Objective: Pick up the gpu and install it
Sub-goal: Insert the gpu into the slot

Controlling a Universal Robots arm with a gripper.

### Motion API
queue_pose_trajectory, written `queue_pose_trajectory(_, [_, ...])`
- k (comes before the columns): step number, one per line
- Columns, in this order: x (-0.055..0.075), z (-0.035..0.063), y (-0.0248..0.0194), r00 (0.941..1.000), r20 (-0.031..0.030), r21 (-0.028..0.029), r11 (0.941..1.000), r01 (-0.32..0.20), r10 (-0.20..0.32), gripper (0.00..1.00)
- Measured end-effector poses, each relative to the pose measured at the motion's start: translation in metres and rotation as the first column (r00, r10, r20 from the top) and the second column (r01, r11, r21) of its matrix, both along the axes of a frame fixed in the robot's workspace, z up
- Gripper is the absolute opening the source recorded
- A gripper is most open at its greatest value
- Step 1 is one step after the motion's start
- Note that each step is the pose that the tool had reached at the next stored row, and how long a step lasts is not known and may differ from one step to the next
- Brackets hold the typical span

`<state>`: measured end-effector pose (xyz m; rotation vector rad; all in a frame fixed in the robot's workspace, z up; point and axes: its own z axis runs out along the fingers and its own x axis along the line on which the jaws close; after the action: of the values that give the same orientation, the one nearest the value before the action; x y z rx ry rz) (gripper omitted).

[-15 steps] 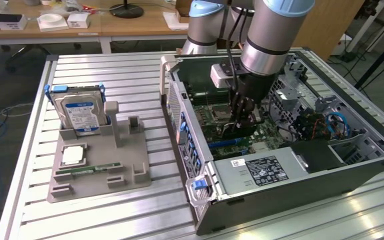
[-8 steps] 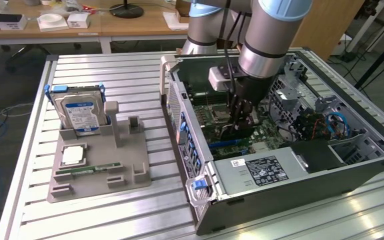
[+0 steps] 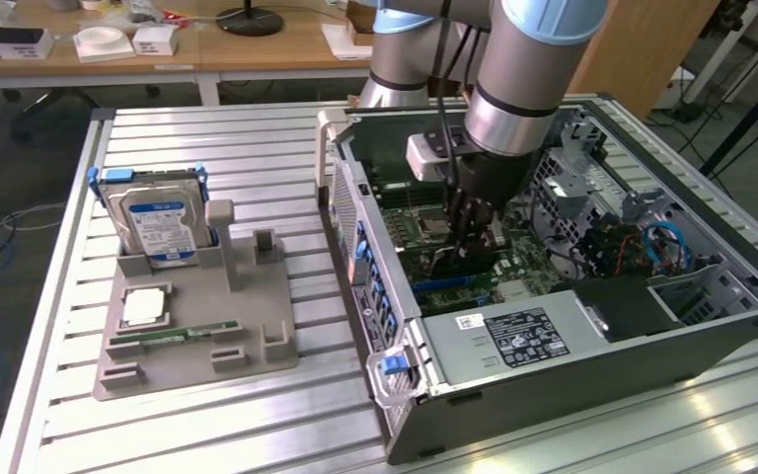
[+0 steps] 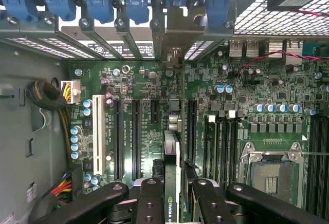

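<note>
- We see the gpu (image 4: 172,178) edge-on between the gripper (image 4: 175,198) fingers; its face is hidden, its near end cut off.
- Inside the computer case (image 3: 590,346), the gripper (image 3: 465,237) hides the card.
- The case's label (image 3: 524,336) print: too small.

We see a grey holder tray (image 3: 254,296) on the slatted metal tabletop (image 3: 221,415), carrying an upright silver hard drive (image 3: 158,225) with a blue-white label, a processor chip (image 3: 145,306) and a narrow green memory stick (image 3: 175,336). Behind stands a wooden desk (image 3: 261,44).
</note>
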<state>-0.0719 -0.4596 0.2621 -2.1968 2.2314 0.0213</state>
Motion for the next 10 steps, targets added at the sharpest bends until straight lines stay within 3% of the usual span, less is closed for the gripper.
queue_pose_trajectory(10, [-0.0019,-0.0058,0.0007,1.0000,-0.0003,-0.0004,1.0000,0.000,0.000,0.26])
